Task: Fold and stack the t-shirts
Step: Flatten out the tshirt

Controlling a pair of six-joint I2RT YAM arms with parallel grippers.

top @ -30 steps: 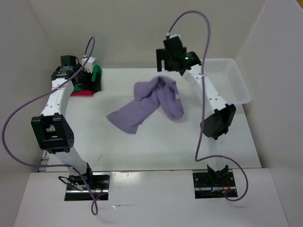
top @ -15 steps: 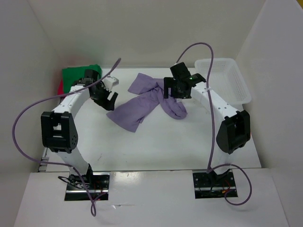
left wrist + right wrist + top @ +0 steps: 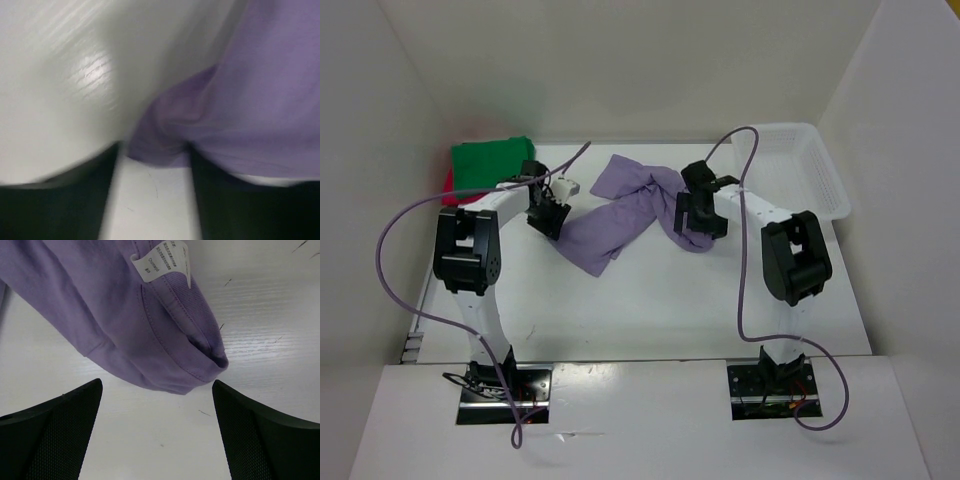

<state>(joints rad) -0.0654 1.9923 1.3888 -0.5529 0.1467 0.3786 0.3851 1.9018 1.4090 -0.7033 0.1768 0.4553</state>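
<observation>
a white table (image 3: 650, 300) stands boxed in by plain white walls. the left gripper (image 3: 155, 200) has its jaws spread, with bare tabletop showing between its two dark fingers (image 3: 55, 200). this view is blurred, but a rumpled edge of the lavender shirt (image 3: 240, 90) lies right at the gap between the tips and is not pinched. the right gripper (image 3: 157, 435) is spread wide too, its mesh-faced fingers (image 3: 50, 435) well apart over bare table with nothing between them. at 12 o'clock from those fingers lies a bunched fold of the same shirt, showing its ribbed collar and a white label (image 3: 162, 260).

seen from above, the lavender shirt sprawls crumpled across the middle of the table. the left gripper is low at its 9 o'clock edge and the right gripper low at its 3 o'clock end. the green shirt (image 3: 490, 160) lies folded in the table's 10 o'clock corner, and a sliver of the red shirt (image 3: 447, 187) peeks out beneath it. a white plastic basket (image 3: 820, 160) sits at the 2 o'clock corner, well apart from the shirts.
</observation>
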